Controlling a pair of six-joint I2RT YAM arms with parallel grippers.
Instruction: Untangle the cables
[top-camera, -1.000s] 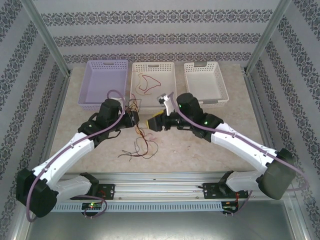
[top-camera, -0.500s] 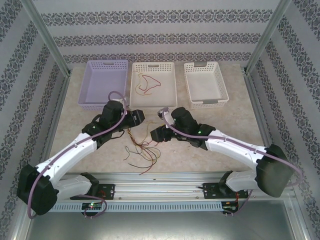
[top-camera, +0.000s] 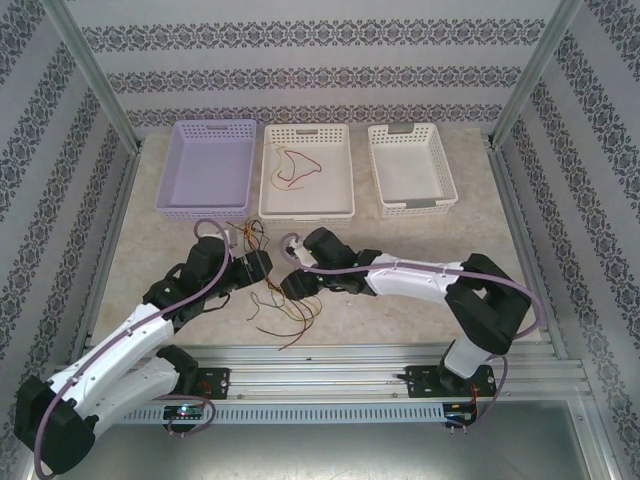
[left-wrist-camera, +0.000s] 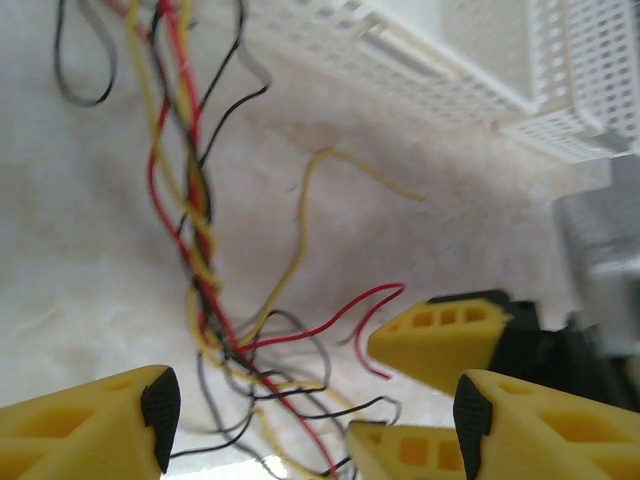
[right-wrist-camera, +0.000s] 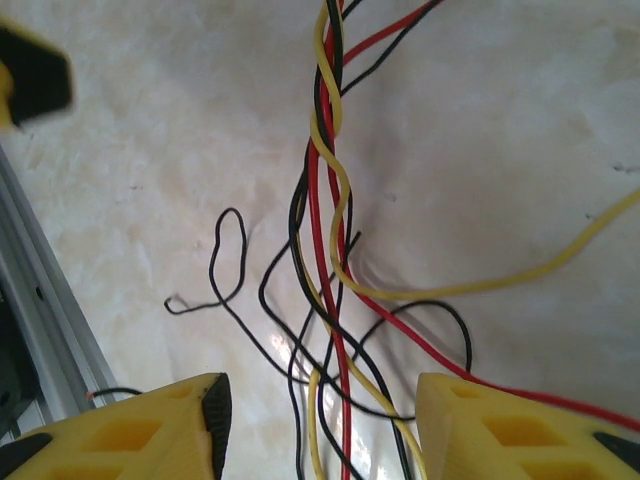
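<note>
while a tangle lies outside, the middle basket holds cables.

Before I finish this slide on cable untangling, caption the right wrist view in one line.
Right gripper, jaws open, framing the twisted red, yellow and black cables against the pale tabletop.

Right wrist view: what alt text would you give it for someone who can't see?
A twisted bundle of red, yellow and black cables lies on a pale table, running between the yellow fingers of the open right gripper.
</note>
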